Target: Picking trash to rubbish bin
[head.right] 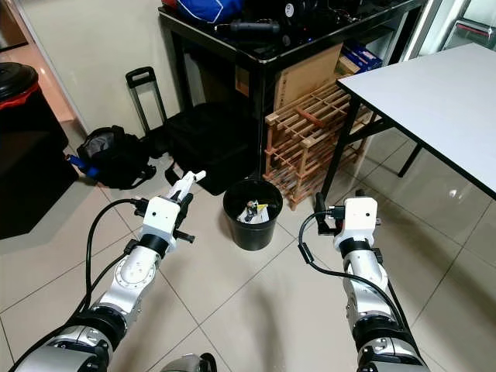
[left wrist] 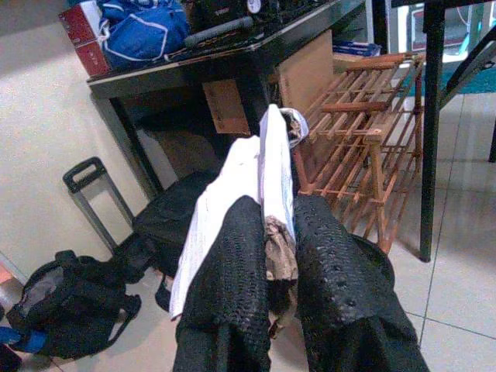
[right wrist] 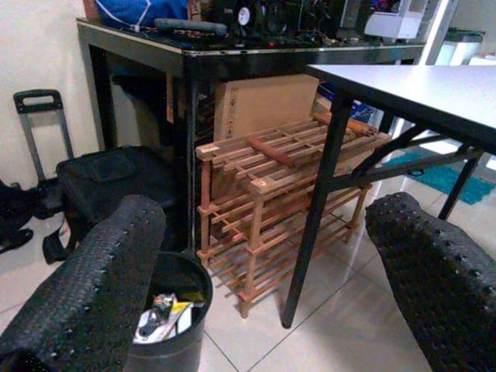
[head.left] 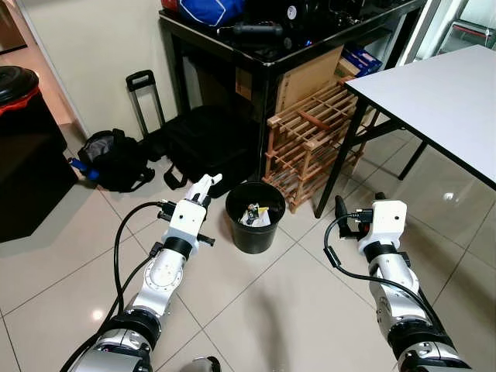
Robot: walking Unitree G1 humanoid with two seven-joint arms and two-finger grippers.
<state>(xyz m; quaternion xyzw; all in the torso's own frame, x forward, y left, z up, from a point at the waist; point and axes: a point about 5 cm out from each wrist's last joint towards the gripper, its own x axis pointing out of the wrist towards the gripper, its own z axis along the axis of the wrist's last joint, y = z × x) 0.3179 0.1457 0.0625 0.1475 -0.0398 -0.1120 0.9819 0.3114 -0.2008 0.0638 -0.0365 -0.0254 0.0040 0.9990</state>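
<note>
Two black fingers of the left gripper (head.left: 203,188) pinch a white paper scrap (left wrist: 260,167), held just beside the black rubbish bin (head.left: 255,216), which already holds litter. The right gripper (right wrist: 263,271) hangs spread and empty. Carrying looks nearly done; next, the scrap must travel over the rim before release.

I find no legible text, label, brand or number in any view. The red box (left wrist: 84,31) on the black table (left wrist: 194,66) carries white markings too blurred to read (likewise the printed scraps in the bin (head.left: 254,218)). The blue box (head.left: 363,58) shows nothing I can read.
</note>
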